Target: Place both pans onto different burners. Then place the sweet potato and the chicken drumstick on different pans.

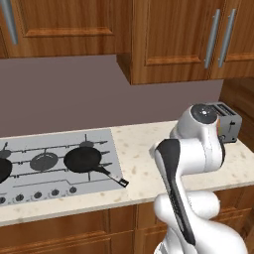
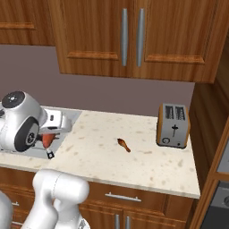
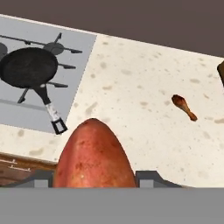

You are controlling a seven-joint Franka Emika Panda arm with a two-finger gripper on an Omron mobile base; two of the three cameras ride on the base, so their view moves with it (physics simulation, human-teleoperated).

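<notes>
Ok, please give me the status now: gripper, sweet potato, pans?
Gripper shut on orange-red oblong sweet potato, above counter edge. Round black frying pan on burner, empty. Brown chicken drumstick lying on speckled counter. Nothing blocks.

A small round black frying pan (image 1: pixel 83 159) sits on a round black gas burner ring at the right end of the flat grey steel cooktop (image 1: pixel 30 149), handle pointing front-right over the speckled beige stone counter (image 2: pixel 147 161). Right of it lies the small brown chicken drumstick (image 2: pixel 124 145); further right stands the boxy silver toaster (image 2: pixel 173 125).
</notes>
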